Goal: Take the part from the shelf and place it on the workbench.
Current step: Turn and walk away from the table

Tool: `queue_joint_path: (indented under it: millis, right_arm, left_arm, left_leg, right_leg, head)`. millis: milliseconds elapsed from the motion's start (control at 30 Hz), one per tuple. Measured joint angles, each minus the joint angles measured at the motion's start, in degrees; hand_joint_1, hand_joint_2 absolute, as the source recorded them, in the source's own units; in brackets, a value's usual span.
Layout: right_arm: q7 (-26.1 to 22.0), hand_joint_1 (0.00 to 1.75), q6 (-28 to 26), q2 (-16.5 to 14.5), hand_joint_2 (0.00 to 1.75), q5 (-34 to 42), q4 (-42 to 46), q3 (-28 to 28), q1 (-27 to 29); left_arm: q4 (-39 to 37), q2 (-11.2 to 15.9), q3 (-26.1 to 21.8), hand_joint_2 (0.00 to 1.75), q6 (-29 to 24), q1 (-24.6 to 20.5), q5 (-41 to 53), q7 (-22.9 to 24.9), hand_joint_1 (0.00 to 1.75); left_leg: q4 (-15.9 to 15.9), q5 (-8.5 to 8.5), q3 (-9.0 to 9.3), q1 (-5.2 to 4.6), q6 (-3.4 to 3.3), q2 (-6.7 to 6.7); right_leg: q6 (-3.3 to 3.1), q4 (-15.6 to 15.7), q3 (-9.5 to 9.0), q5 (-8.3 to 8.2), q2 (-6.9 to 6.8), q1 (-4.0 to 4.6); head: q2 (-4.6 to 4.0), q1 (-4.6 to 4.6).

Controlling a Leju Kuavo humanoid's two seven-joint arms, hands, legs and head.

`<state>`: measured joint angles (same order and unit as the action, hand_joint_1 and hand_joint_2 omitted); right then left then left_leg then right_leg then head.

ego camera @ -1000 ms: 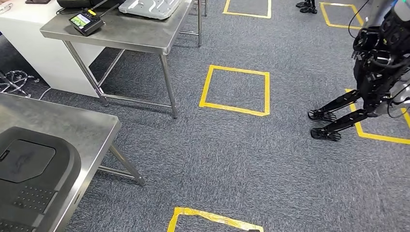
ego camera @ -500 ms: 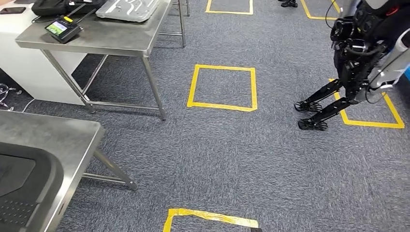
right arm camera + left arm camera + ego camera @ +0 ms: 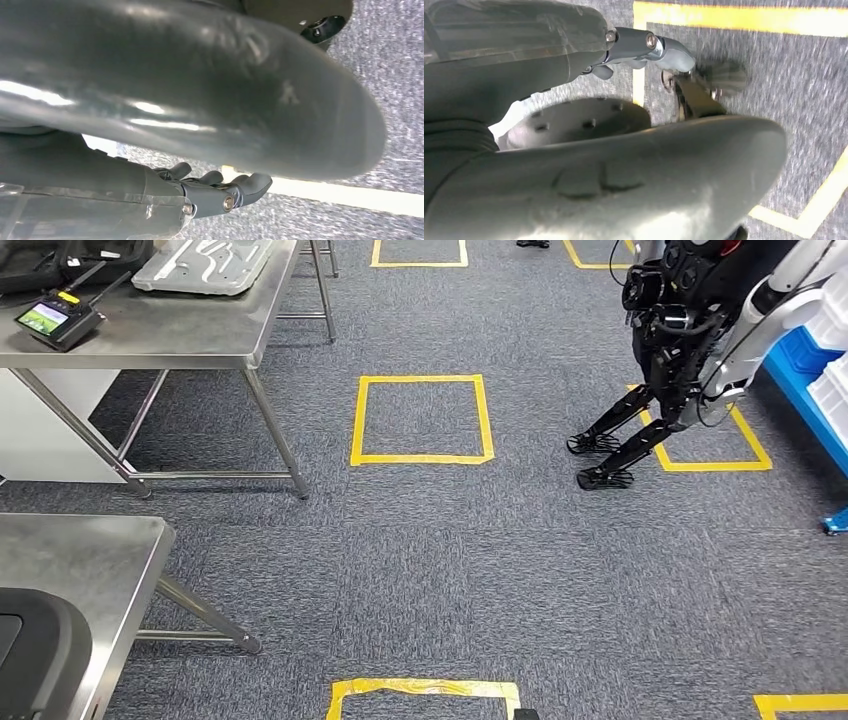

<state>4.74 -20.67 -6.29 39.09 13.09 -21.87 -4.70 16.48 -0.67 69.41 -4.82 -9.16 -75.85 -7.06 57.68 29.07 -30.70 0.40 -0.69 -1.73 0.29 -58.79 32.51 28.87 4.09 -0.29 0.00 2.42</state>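
Lots of open carpet mid-frame, steel table edge upper left. Left hand and right hand look loosely curled, holding nothing, grip state unclear.

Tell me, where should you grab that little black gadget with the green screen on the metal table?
Pinch the black gadget across its two long side edges, coming straight down from above. It lies flat, screen up, on the metal table, so fingers cannot easily get under it. A thin stick or cable juts out from its far end, so it is probably best to stay off that end.
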Motion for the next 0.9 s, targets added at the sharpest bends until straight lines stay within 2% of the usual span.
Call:
queue_joint_path:
  millis: [67, 133, 167, 200, 233, 300, 333, 367, 400, 500, 567, 633, 667, 700, 733, 767, 833, 867, 900]
  right_arm:
    - [0.0, 0.00, 0.0, 0.0, 0.00, 0.0, 0.0, -0.3, -0.1]
    - [0.0, 0.00, 0.0, 0.0, 0.00, 0.4, 0.0, -0.7, -0.2]
    - [0.0, 0.00, 0.0, 0.0, 0.00, 0.7, 0.0, -0.9, -0.1]
    - [0.0, 0.00, 0.0, 0.1, 0.00, 1.0, 0.0, -1.1, 0.0]
    - [-0.1, 0.00, 0.0, 0.1, 0.00, 1.3, 0.0, -1.2, 0.1]
    - [-0.2, 0.00, 0.0, 0.2, 0.00, 1.8, 0.0, -1.5, 0.3]
    - [-0.2, 0.00, 0.0, 0.2, 0.00, 2.0, 0.0, -1.6, 0.2]
    - [-0.3, 0.00, 0.0, 0.2, 0.00, 2.1, 0.0, -1.8, 0.1]
    - [-0.3, 0.00, 0.0, 0.3, 0.00, 2.3, 0.0, -2.0, 0.1]
    - [-0.4, 0.00, 0.0, 0.3, 0.00, 2.7, 0.0, -2.7, 0.0]
    - [-0.5, 0.00, -0.1, 0.3, 0.00, 3.1, 0.1, -3.1, -0.2]
    - [-0.5, 0.00, -0.1, 0.3, 0.00, 3.4, 0.1, -3.6, -0.5]
    - [-0.5, 0.00, -0.1, 0.3, 0.00, 3.5, 0.1, -3.8, -0.6]
    - [-0.5, 0.00, -0.1, 0.4, 0.00, 3.6, 0.1, -4.0, -0.6]
    - [-0.5, 0.00, -0.1, 0.4, 0.00, 3.7, 0.1, -4.1, -0.6]
    - [-0.5, 0.00, -0.1, 0.4, 0.00, 3.9, 0.1, -4.1, -0.6]
    - [-0.6, 0.00, -0.1, 0.4, 0.00, 4.2, 0.2, -4.3, -0.6]
    - [-0.6, 0.00, -0.1, 0.4, 0.00, 4.4, 0.3, -4.5, -0.6]
    - [-0.7, 0.00, -0.1, 0.4, 0.00, 4.6, 0.3, -4.7, -0.6]
  left_arm:
    - [0.0, 0.0, 0.0, 0.00, 0.0, 0.0, 0.0, 0.0, 0.00]
    - [0.0, 0.0, 0.0, 0.00, 0.0, 0.1, 0.1, -0.1, 0.00]
    - [0.0, 0.0, 0.0, 0.00, 0.0, 0.1, 0.2, -0.2, 0.00]
    - [0.0, 0.0, 0.0, 0.00, 0.0, 0.1, 0.2, -0.3, 0.00]
    - [0.0, 0.0, 0.0, 0.00, 0.0, 0.1, 0.2, -0.3, 0.00]
    - [0.0, 0.0, 0.0, 0.00, 0.0, 0.1, 0.2, -0.4, 0.00]
    - [0.0, 0.0, 0.0, 0.00, 0.0, 0.1, 0.2, -0.4, 0.00]
    - [0.0, 0.0, 0.0, 0.00, 0.0, 0.1, 0.2, -0.5, 0.00]
    - [0.0, 0.0, 0.0, 0.00, -0.1, 0.0, 0.2, -0.6, 0.00]
    - [0.1, -0.1, 0.0, 0.00, -0.8, -0.4, -0.2, -0.8, 0.00]
    - [0.1, -0.2, 0.0, 0.00, -1.4, -0.5, -0.3, -0.7, 0.00]
    - [0.2, -0.2, 0.0, 0.00, -1.6, -0.3, -0.3, -0.6, 0.00]
    - [0.2, -0.2, 0.0, 0.00, -1.6, -0.1, -0.3, -0.5, 0.00]
    - [0.2, -0.2, 0.0, 0.00, -1.6, 0.1, -0.3, -0.5, 0.00]
    - [0.2, -0.2, 0.0, 0.00, -1.6, 0.1, -0.2, -0.5, 0.00]
    - [0.2, -0.2, 0.0, 0.00, -1.5, 0.1, -0.2, -0.5, 0.00]
    - [0.2, -0.2, 0.0, 0.00, -1.4, -0.1, 0.0, -0.6, 0.00]
    - [0.2, -0.2, 0.0, 0.00, -1.3, -0.2, 0.2, -0.7, 0.00]
    - [0.2, -0.2, 0.0, 0.00, -1.2, -0.4, 0.3, -0.7, 0.00]
  left_leg:
    - [-0.7, -0.38, 0.24, 0.18, -0.63, 1.04]
    - [-0.7, -0.36, 0.28, 0.06, -0.88, 2.14]
    - [-0.7, -0.30, 0.29, 0.03, -0.92, 2.67]
    - [-0.7, -0.22, 0.33, 0.03, -0.91, 3.12]
    - [-0.7, -0.12, 0.41, 0.05, -0.83, 3.51]
    - [-0.5, 0.22, 0.64, 0.11, -0.43, 4.17]
    - [-0.2, 0.47, 0.71, 0.02, -0.10, 4.45]
    - [0.0, 0.67, 0.75, -0.08, 0.20, 4.69]
    - [0.1, 0.81, 0.77, -0.19, 0.50, 4.94]
    - [0.5, 1.38, 0.94, 0.00, 1.43, 5.19]
    - [4.2, 3.89, -0.37, 0.22, 1.93, 3.94]
    - [11.9, 7.70, -3.84, 0.25, 2.07, 2.70]
    - [15.5, 8.97, -5.60, 0.24, 2.08, 2.47]
    - [17.4, 9.23, -6.68, 0.23, 2.02, 2.33]
    - [17.3, 8.37, -6.78, 0.22, 1.89, 2.23]
    - [14.9, 6.50, -5.84, 0.22, 1.70, 2.07]
    - [7.0, 2.17, -2.48, 0.19, 1.25, 0.88]
    - [3.7, 0.87, -1.16, 0.21, 1.07, 0.22]
    - [1.9, 0.37, -0.49, 0.15, 0.93, -0.32]
  right_leg:
    - [0.46, -4.2, 1.90, 2.68, -1.80, -0.01]
    - [0.86, -11.7, 5.53, 6.18, -3.15, -0.10]
    - [1.05, -14.5, 6.92, 7.01, -3.37, -0.20]
    - [1.21, -15.6, 7.47, 6.82, -3.52, -0.32]
    - [1.32, -14.2, 6.82, 5.46, -3.70, -0.45]
    - [1.36, -6.7, 3.13, 1.55, -4.82, -0.61]
    - [1.22, -3.0, 1.38, 0.17, -5.53, -0.50]
    - [0.96, -0.7, 0.34, -0.47, -6.02, -0.38]
    - [0.65, 0.3, -0.03, -0.52, -6.23, -0.20]
    - [-0.50, 0.7, -0.03, -0.72, -5.19, -0.04]
    - [-1.26, 0.9, -0.14, -0.92, -4.61, -0.16]
    - [-1.68, 0.9, -0.14, -0.90, -3.89, -0.07]
    - [-1.75, 0.9, -0.15, -0.89, -3.46, 0.01]
    - [-1.76, 0.9, -0.18, -0.88, -2.99, 0.08]
    - [-1.76, 0.9, -0.23, -0.87, -2.52, 0.12]
    - [-1.74, 0.8, -0.34, -0.85, -2.00, 0.14]
    - [-1.56, 0.7, -0.52, -0.76, -1.05, 0.19]
    - [-1.36, 0.6, -0.49, -0.71, -0.60, 0.24]
    - [-1.09, 0.5, -0.38, -0.71, -0.25, 0.24]
  head:
    - [0.00, 0.48]
    - [0.00, 0.95]
    - [0.00, 1.03]
    - [0.00, 1.08]
    - [0.00, 1.11]
    - [0.00, 1.27]
    - [0.00, 1.42]
    - [0.00, 1.43]
    - [0.00, 1.32]
    - [0.00, 0.84]
    - [0.00, 0.53]
    - [0.00, 0.16]
    - [0.00, 0.08]
    - [0.00, 0.05]
    - [0.00, 0.02]
    - [0.00, 0.01]
    - [0.00, -0.03]
    - [0.00, -0.07]
    - [0.00, -0.07]
